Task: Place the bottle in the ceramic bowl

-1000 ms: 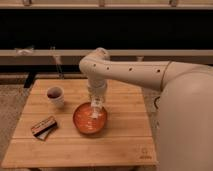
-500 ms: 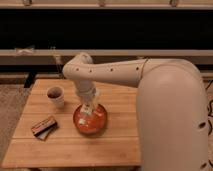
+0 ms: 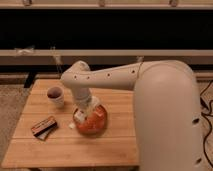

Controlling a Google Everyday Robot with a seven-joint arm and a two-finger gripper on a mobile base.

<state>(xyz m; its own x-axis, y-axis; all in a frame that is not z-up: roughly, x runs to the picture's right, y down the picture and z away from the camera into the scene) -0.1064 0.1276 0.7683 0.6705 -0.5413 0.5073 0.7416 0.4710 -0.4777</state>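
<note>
Gripper [image 3: 85, 114] sits over ceramic bowl [image 3: 95, 122], near the table [image 3: 75, 147] centre.

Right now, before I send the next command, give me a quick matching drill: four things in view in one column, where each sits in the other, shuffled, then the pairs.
Things
1. gripper
2. ceramic bowl
3. white cup
4. dark flat object

Places
A. table's back left area
B. table's front left, left of the bowl
C. low over the bowl's left part
D. middle of the table, under the arm

Pairs: 1-C, 2-D, 3-A, 4-B
</note>
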